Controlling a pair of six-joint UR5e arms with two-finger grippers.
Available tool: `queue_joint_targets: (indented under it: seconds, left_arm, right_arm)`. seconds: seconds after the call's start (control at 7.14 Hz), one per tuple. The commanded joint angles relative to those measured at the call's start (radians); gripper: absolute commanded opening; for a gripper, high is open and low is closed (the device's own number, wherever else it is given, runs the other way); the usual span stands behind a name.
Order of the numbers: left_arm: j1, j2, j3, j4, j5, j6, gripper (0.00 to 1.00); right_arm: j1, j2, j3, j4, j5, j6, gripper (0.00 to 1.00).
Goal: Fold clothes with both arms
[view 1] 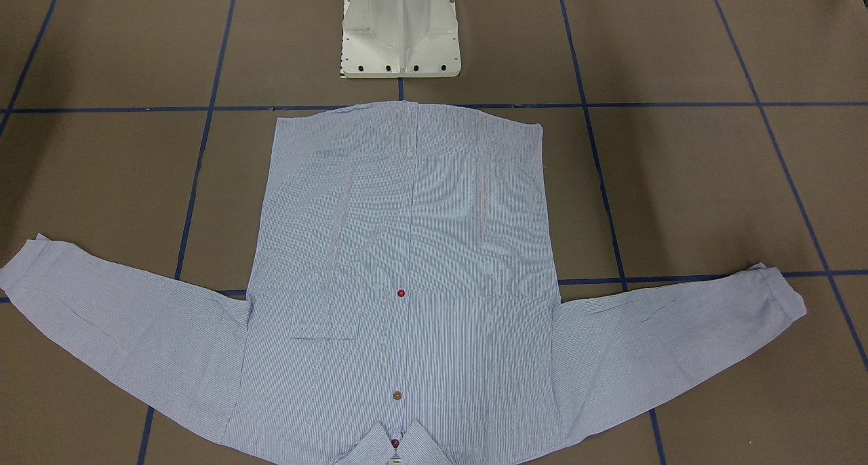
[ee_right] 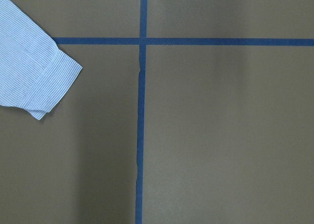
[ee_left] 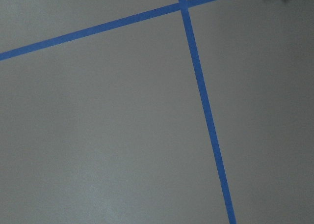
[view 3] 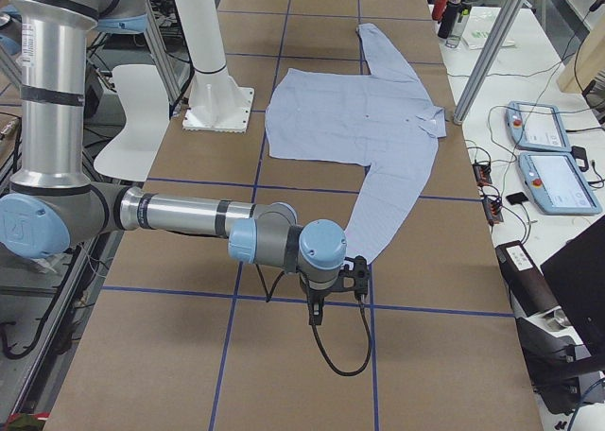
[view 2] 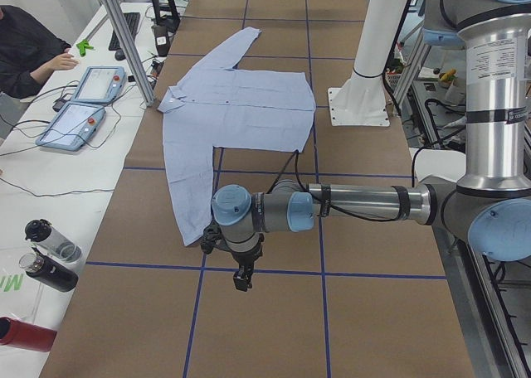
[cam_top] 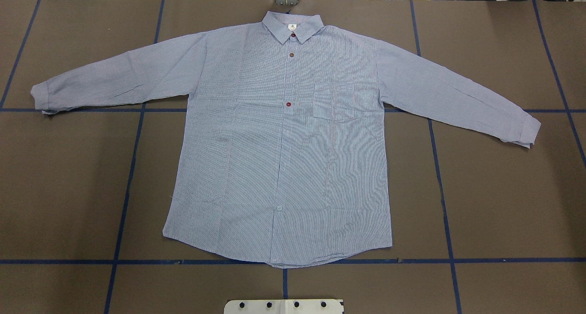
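Shirt [cam_top: 284,144], light blue and white fine stripe, long-sleeved: lay flat and front up at the centre of the overhead frame on the brown table [cam_top: 503,190], crossed by blue tape lines [cam_top: 132,167]. Collar [cam_top: 293,24] at top centre, hem toward the bottom edge. Chest pocket [cam_top: 336,102] right of the placket; red button [cam_top: 289,104] just beside it. Both sleeves spread wide, one toward the left edge [cam_top: 119,83], one toward the right [cam_top: 458,99].

Cuff [ee_right: 29,76] showed at upper left of the right wrist view, flat on the table beside a tape crossing.

Left arm [view 2: 357,204]: reached across the lower half of the exterior left frame. Left gripper [view 2: 241,277] pointed down over the table, near a sleeve end; holding nothing, though cannot tell how far open.

Right arm [view 3: 180,214]: stretched likewise across the exterior right frame. Right gripper [view 3: 315,310] pointed down near the other sleeve end; opening likewise impossible to tell.

White pedestal base [view 1: 400,31]: stood at top centre of the front-facing frame, just beyond the hem.

Person [view 2: 29,50]: sat at upper left of the exterior left frame, beside two teach pendants [view 2: 99,84].
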Motion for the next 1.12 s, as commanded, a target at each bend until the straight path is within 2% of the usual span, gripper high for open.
queue_joint_targets:
  seconds: [0.0, 0.42, 0.56, 0.84, 0.98]
  left_arm:
    - [-0.008, 0.0, 0.003, -0.006, 0.001, 0.001, 1.0]
    - [-0.008, -0.024, -0.037, -0.005, 0.004, -0.015, 1.0]
    - [-0.008, -0.085, -0.029, -0.015, 0.005, -0.038, 1.0]
    - [-0.007, -0.194, -0.028, -0.023, 0.002, -0.039, 1.0]
    - [0.008, -0.225, -0.02, -0.032, 0.002, -0.041, 1.0]
  right_arm:
    - [0.0, 0.0, 0.018, 0.0, 0.0, 0.0, 1.0]
    - [0.0, 0.026, 0.021, 0.0, 0.006, 0.002, 1.0]
    - [-0.005, 0.032, 0.021, 0.005, 0.008, 0.0, 1.0]
    - [-0.087, 0.051, -0.002, 0.126, -0.001, 0.003, 1.0]
    - [-0.106, 0.077, -0.046, 0.196, 0.003, 0.011, 1.0]
